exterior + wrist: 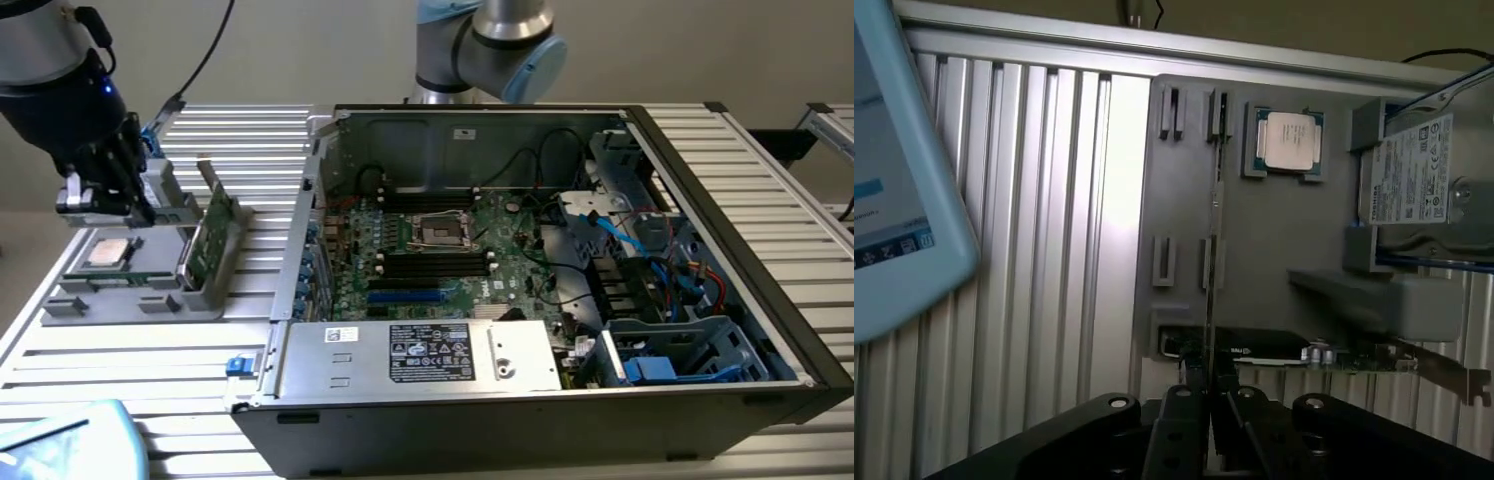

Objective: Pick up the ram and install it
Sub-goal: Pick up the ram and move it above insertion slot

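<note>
Pick-up stage: the end effector (1206, 385) is nearly closed, pinching the ram (1212, 240) edge-on over the grey holder (1184, 200), well apart from the computer case (534, 430). Install's not done; a straight, upright lift looks essential.

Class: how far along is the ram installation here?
Done: gripper is shut on the ram, seen edge-on over the grey tray. In hand: the pick; whether it is clear of the tray I cannot tell. Left: seating it in the motherboard's black slots, which look empty.
</note>
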Controlling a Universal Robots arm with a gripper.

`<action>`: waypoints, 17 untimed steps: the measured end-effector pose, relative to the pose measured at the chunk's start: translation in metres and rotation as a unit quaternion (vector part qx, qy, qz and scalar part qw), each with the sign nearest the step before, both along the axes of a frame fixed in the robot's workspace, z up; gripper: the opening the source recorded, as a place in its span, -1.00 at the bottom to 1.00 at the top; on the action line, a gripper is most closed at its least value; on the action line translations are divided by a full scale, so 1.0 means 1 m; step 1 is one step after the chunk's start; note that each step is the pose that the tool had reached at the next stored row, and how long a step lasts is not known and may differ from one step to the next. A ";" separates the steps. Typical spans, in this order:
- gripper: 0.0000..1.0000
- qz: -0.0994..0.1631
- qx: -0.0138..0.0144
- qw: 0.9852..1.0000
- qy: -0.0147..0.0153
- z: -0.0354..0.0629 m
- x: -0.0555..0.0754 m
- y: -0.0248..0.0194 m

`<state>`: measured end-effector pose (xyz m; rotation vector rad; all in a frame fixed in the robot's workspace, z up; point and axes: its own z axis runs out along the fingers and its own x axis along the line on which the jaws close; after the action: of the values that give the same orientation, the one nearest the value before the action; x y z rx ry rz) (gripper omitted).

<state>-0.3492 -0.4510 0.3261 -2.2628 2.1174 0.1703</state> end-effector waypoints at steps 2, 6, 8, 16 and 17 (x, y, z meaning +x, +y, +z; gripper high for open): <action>-0.72 0.000 0.003 1.000 0.000 0.0051 0.008 0.0000; -0.72 0.000 0.008 1.000 0.000 0.0164 0.025 -0.0002; -0.72 0.000 0.010 1.000 0.001 0.0221 0.033 -0.0004; -0.72 0.000 0.018 1.000 0.002 0.0417 0.063 -0.0011; -0.72 0.000 0.019 1.000 0.002 0.0438 0.066 -0.0012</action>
<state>-0.2828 -0.4522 0.3699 -2.2431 2.0971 0.2137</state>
